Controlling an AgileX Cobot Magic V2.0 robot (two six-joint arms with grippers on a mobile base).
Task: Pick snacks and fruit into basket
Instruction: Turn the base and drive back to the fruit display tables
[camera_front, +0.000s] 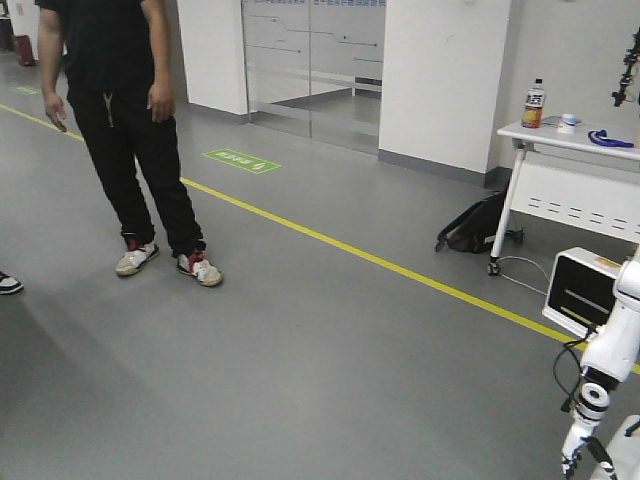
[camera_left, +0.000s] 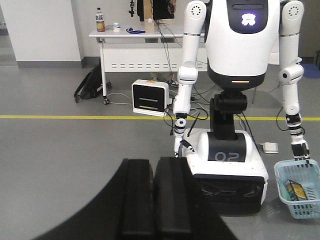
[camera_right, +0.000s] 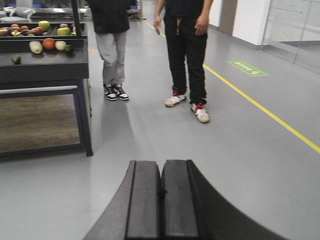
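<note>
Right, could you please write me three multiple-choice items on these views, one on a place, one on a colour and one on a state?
1. In the right wrist view, where does the fruit lie?
A. On the grey floor
B. On the dark shelf
C. In a person's hand

2. In the left wrist view, what colour is the basket?
A. Light blue
B. Red
C. Black

3. How does the right gripper stand?
A. Wide open
B. Shut on a piece of fruit
C. Shut, with nothing held

Answers:
1 B: the round pieces sit on the shelf boards at the upper left.
2 A: its slotted walls and rim are pale blue.
3 C: its two black halves meet along a thin seam, with nothing between them.
</note>
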